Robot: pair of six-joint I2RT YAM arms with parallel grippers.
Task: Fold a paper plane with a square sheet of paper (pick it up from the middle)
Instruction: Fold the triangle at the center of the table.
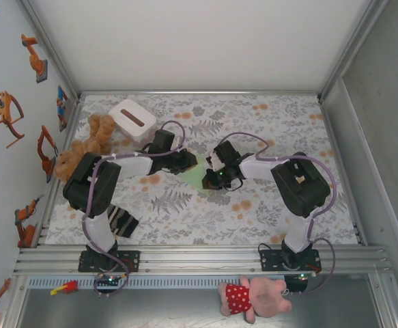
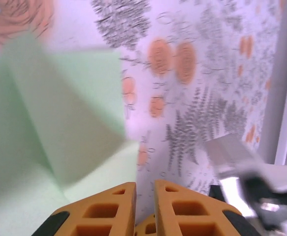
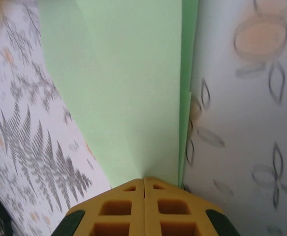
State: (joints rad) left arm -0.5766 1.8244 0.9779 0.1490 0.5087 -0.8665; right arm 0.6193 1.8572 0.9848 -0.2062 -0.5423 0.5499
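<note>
The left end effector sits low over the tabletop with its jaws narrowly parted. Nothing is visible in the gap, so it reads as released. In the left wrist view the square sheet of paper lies at 10 o'clock from the fingertips, just beside the left finger. The sheet is partly folded, with one flap raised off the surface. Whether that finger touches the near edge of the paper cannot be told.

In the top view the paper lies near the centre of the tabletop, between the two end effectors and partly covered by them. It shows as a narrow pale green shape. Its long axis runs from 11 o'clock to 5 o'clock, with the 5 o'clock end toward the arm bases.

The right end effector is clenched, its fingers pressed together with no gap. In the right wrist view the paper extends from the fingertips toward 12 o'clock as a long strip. A layered edge runs along its 3 o'clock side, almost in line with the closed tips. The tips meet the near end of the paper. Whether a layer is pinched between them or only pressed beneath them cannot be told.

Judgement: the fold is at an intermediate stage and no dart shape is formed yet. The right end effector is the nearer one and sits on the long axis, so a stroke toward its 12 o'clock would follow the crease. The left end effector stands off to one side, better placed to hold the sheet down.
</note>
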